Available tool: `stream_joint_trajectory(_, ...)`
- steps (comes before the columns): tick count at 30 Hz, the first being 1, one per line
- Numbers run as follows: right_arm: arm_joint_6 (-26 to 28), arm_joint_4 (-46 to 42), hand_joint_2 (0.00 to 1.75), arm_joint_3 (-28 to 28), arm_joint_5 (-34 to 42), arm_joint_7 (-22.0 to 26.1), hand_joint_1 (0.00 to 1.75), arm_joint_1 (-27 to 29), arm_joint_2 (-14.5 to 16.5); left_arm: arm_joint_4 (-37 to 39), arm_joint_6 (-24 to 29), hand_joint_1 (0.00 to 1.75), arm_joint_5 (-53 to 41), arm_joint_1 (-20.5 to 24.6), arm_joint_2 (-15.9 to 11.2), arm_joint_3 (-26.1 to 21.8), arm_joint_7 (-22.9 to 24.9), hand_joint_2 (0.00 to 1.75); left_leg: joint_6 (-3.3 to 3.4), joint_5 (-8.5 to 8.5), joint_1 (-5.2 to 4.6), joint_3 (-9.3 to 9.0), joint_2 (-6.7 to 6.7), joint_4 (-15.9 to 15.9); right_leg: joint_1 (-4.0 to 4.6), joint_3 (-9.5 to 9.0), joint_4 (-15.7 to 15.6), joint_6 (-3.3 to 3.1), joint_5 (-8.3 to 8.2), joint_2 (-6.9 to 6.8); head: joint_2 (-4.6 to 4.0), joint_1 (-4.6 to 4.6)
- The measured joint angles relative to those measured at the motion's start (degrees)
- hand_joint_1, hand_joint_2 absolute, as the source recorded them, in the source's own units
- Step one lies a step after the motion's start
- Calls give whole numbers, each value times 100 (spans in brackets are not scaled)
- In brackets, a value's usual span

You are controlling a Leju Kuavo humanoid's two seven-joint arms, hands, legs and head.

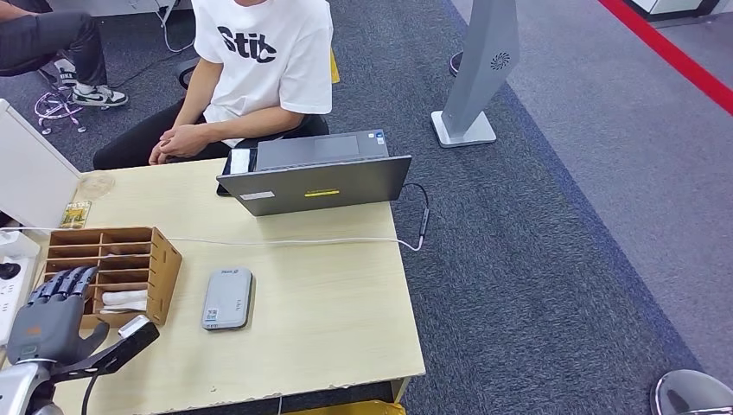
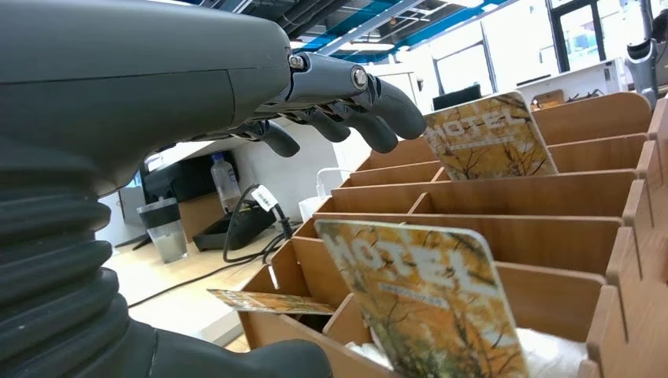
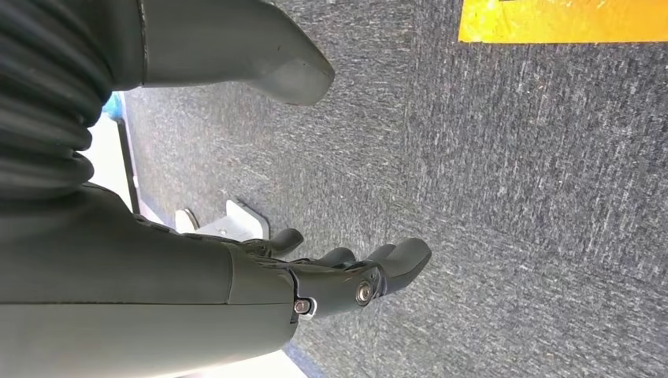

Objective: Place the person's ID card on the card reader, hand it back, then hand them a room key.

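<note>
The grey rounded-rectangle card reader (image 1: 228, 298) lies flat on the pale wooden table (image 1: 346, 303) with nothing on top of it, and no ID card can be made out in the seated person's clasped hands (image 1: 177, 141), so I cannot tell whether the reading and the handing back are done. Just beside the reader stands the slotted wooden key rack (image 1: 112, 270), with yellow-leaf patterned hotel key cards (image 2: 429, 303) upright in its compartments. The left robot hand (image 1: 54, 313) hovers over the rack's near end, fingers (image 2: 370, 110) apart and lightly curled, holding nothing. That suggests the room-key step is in hand, with the key not yet picked. The right robot hand (image 3: 346, 272) hangs over the grey carpet, fingers loose, holding nothing
</note>
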State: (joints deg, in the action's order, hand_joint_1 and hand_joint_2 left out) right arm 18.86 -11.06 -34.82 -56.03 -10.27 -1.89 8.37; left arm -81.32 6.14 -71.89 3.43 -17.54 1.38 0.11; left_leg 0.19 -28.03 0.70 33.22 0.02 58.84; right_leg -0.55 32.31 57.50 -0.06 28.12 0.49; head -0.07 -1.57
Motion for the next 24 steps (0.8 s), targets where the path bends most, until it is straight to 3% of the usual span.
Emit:
stream_joint_trajectory(13, -1, 0, 175, 0, -86, -1, 0, -3, 0, 215, -46, 29, -29, 245, 144, 9, -40, 175, 0, 0, 0, 0, 1, 1, 0, 0, 0, 0, 0, 1, 0, 0)
stream_joint_trajectory(24, -20, 0, 175, -3, -170, 13, 0, -2, 0, 195, -527, 31, 482, 167, 119, 230, -246, 175, 0, 0, 0, 0, 1, 1, 0, 0, 0, 0, 0, 1, 0, 1)
